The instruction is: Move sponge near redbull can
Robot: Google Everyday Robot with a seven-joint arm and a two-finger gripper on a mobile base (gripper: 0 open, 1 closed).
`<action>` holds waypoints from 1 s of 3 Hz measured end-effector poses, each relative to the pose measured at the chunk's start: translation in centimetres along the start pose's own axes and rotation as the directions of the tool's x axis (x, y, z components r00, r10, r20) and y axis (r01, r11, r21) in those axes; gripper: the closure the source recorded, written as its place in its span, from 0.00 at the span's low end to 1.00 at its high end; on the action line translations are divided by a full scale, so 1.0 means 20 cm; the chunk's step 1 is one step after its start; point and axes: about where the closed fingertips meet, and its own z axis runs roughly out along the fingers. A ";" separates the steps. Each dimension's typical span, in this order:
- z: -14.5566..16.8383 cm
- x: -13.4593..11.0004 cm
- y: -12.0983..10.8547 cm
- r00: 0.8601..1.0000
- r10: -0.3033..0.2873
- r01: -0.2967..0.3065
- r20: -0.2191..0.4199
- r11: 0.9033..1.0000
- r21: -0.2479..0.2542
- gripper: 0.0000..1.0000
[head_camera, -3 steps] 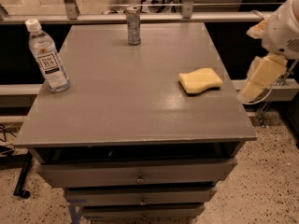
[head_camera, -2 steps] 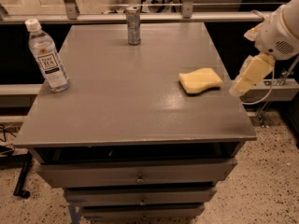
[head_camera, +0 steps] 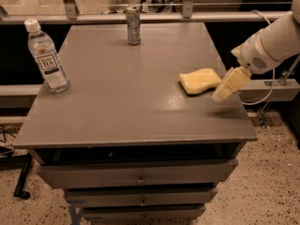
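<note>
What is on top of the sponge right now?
Nothing: the sponge has a bare top. The claw hangs just beside it, over the table edge. The sponge's underside is hidden.

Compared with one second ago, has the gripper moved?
Yes. The gripper moved left, from off the table to over its right edge, beside the sponge.

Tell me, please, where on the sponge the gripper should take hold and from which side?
Probably across its short width at the middle, coming down from above. The sponge lies flat on the table, long side running left to right, so its edges sit low. The gripper hangs just off its right end, near the table's right edge.
</note>
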 end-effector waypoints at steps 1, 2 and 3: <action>0.15 -0.01 0.00 0.999 0.025 -0.024 0.035 0.999 -0.033 0.00; 0.24 -0.05 0.00 0.996 0.046 -0.042 0.071 0.998 -0.055 0.16; 0.28 -0.10 0.00 0.993 0.053 -0.046 0.104 0.997 -0.065 0.38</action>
